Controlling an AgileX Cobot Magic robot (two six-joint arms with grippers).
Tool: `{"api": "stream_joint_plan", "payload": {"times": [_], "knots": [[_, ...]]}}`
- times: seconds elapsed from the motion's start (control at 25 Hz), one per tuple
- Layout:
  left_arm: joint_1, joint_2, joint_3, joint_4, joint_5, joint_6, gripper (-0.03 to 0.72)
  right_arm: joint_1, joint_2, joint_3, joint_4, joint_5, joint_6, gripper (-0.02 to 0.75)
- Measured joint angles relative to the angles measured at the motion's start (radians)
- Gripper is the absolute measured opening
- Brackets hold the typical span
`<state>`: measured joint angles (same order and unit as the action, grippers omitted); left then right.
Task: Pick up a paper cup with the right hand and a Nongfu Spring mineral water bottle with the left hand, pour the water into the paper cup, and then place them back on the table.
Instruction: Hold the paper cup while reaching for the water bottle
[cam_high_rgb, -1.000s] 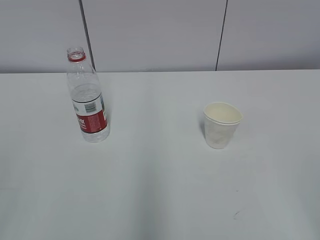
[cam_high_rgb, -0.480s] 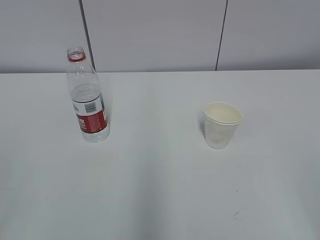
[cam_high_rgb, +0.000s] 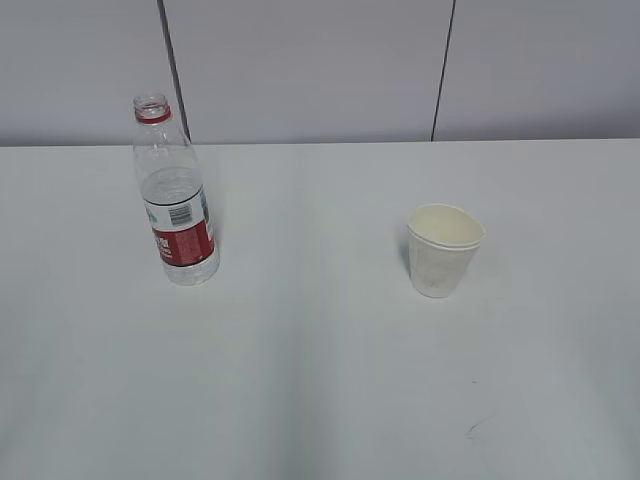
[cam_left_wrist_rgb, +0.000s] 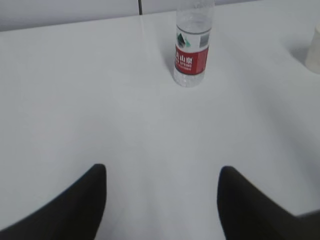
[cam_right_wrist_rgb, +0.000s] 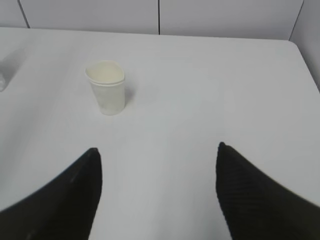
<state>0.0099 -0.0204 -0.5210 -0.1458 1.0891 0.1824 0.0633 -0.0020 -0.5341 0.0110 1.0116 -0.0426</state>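
On your white table (cam_high_rgb: 320, 400) | both grippers (cam_left_wrist_rgb: 162, 200) (cam_right_wrist_rgb: 157, 195) gaping, empty | clear red-labelled uncapped bottle (cam_high_rgb: 178, 200), dented white paper cup (cam_high_rgb: 443, 250) | squeeze crushes cup, spills.

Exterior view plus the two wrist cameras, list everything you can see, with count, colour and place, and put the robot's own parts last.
water bottle: one, clear with red neck ring and red-and-white label, no cap, partly filled, upright on the left of the table.
paper cup: one, white with cream inside, upright on the right of the table.
table: one, white, a few small dark scuffs near the front right.
wall panels: grey-white, dark seams, behind the table.
left gripper: one, black, open, short of the bottle.
right gripper: one, black, open, short of the cup.
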Motion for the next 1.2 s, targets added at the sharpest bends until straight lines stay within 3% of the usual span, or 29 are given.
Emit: {"api": "stream_joint_plan", "payload": {"times": [0.28, 0.4, 0.6, 0.72, 0.92, 1.2], "knots": [[0.000, 0.155, -0.026, -0.012, -0.262, 0.006, 0.439, -0.002, 0.219, -0.001, 0.002, -0.295, 0.000, 0.531], [0.000, 0.281, -0.026, -0.058, -0.384, 0.099, 0.439, -0.002, 0.336, -0.001, -0.001, -0.461, 0.000, 0.531], [-0.011, 0.439, 0.000, -0.236, -0.657, 0.289, 0.439, -0.002, 0.523, -0.001, -0.002, -0.704, 0.000, 0.531], [-0.017, 0.513, 0.039, -0.296, -0.801, 0.337, 0.439, -0.002, 0.621, -0.001, -0.002, -0.829, 0.000, 0.531], [-0.045, 0.616, 0.126, -0.323, -1.017, 0.347, 0.439, -0.002, 0.735, 0.006, -0.002, -0.924, 0.000, 0.531], [-0.163, 0.692, 0.145, -0.260, -1.154, 0.347, 0.439, -0.002, 0.807, 0.006, -0.002, -0.946, 0.000, 0.531]]}}
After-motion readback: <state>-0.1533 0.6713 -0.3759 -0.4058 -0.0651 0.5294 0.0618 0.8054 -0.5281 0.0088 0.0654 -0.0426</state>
